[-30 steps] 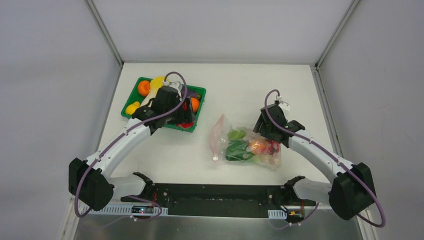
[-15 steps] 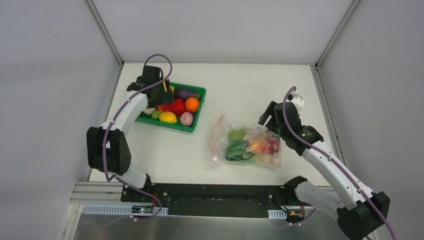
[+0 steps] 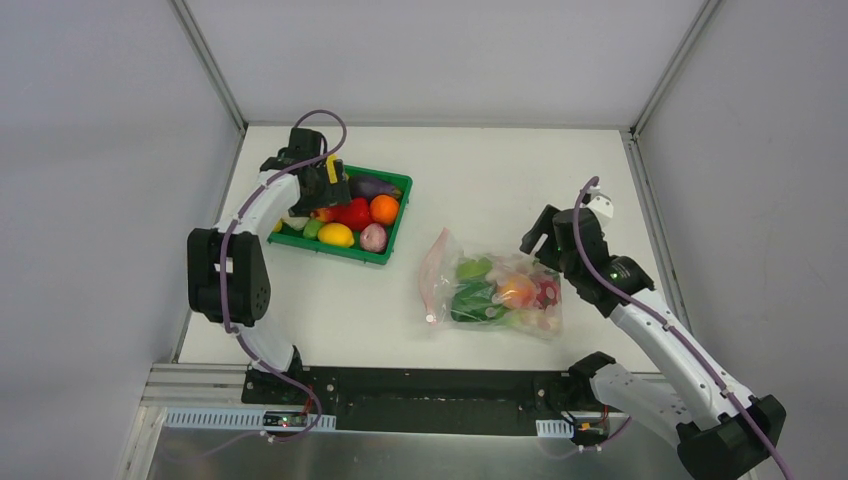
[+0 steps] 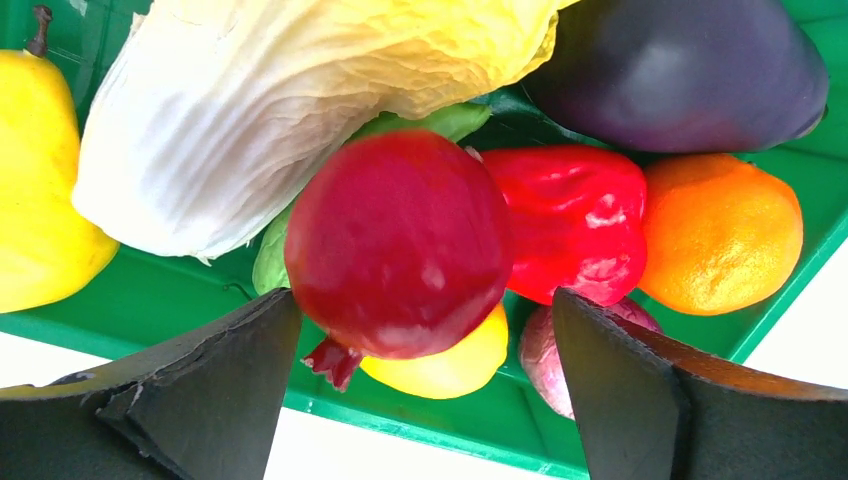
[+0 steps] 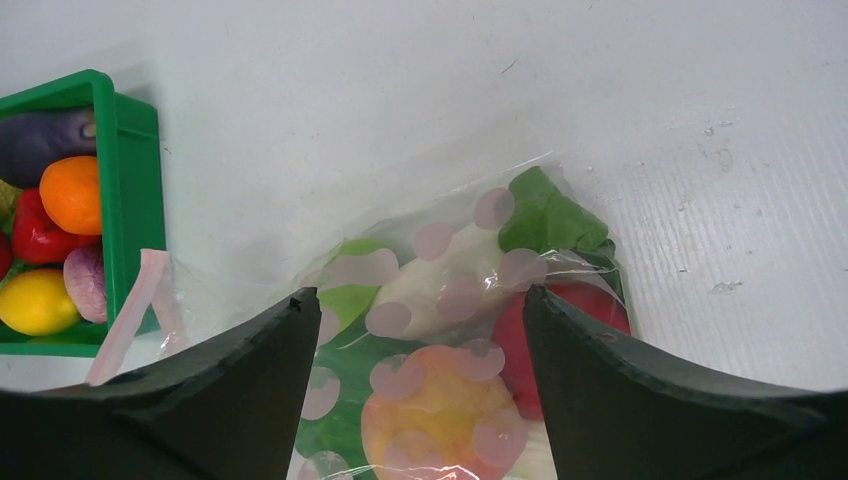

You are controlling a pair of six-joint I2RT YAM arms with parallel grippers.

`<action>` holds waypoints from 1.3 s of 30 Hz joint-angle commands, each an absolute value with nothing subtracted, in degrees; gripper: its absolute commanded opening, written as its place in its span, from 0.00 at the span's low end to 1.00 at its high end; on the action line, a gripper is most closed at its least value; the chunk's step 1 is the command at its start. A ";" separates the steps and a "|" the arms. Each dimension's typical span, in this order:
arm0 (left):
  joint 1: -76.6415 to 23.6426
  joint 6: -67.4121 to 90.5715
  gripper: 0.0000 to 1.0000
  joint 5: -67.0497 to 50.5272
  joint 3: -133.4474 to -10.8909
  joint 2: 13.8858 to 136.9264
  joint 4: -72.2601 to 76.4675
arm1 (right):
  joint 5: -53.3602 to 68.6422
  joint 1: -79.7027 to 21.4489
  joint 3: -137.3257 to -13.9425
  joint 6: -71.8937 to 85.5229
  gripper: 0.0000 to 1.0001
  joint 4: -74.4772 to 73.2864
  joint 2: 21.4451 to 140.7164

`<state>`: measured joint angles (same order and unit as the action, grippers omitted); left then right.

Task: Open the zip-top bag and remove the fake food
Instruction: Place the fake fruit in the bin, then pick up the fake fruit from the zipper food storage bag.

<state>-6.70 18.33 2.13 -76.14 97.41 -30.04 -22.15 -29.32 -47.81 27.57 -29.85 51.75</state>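
Top view: left hand (image 3: 326, 182) is over the green plastic tray (image 3: 345, 252) at the far left of the white tabletop (image 3: 500, 170). Right hand (image 3: 541, 240) is at the far right corner of the clear zip-top bag with pink print (image 3: 440, 270). Finger spread isn't readable from here for either. The bag lies flat, mid-right, well apart from the tray, with the fake food (image 3: 516, 291) inside it. Grey wall panels and aluminium frame posts close in three sides.

Left wrist: left hand (image 4: 425, 300) has its fingers wide apart, clamped on nothing. A glossy dark red round fruit (image 4: 400, 240) shows in the gap; contact with a finger edge, can't tell. Around it in the tray are a yellow-white napa cabbage (image 4: 280, 100), purple eggplant (image 4: 680, 70), red pepper (image 4: 575, 220), orange (image 4: 720, 230), yellow pear (image 4: 35, 190), and a yellow lemon (image 4: 450, 365) underneath.

Right wrist: right hand (image 5: 415, 295) has its fingers wide apart, empty, above the bag. Visible through the plastic: green leaf (image 5: 545, 215), white oblong radish (image 5: 440, 285), peach-orange fruit (image 5: 430, 410). The pink zip strip (image 5: 135, 310) is at the tray-side end; zipped or not, can't tell.
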 commanded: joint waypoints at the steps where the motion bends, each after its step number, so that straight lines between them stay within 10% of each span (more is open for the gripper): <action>1: -6.77 16.89 0.99 2.86 -76.55 93.70 -30.83 | -21.64 -28.96 -48.70 27.77 0.78 -31.01 50.64; 15: -8.48 23.57 0.93 -9.89 -63.38 71.88 -26.38 | -19.64 -28.96 -51.28 28.48 0.80 -38.14 50.14; 24: -26.35 25.36 0.89 -12.04 -54.62 62.22 -26.11 | -16.89 -28.98 -50.23 31.79 0.80 -42.06 49.73; 39: -46.77 13.81 0.67 -9.67 -54.30 68.63 -16.18 | -15.37 -28.97 -47.20 35.62 0.80 -44.09 49.45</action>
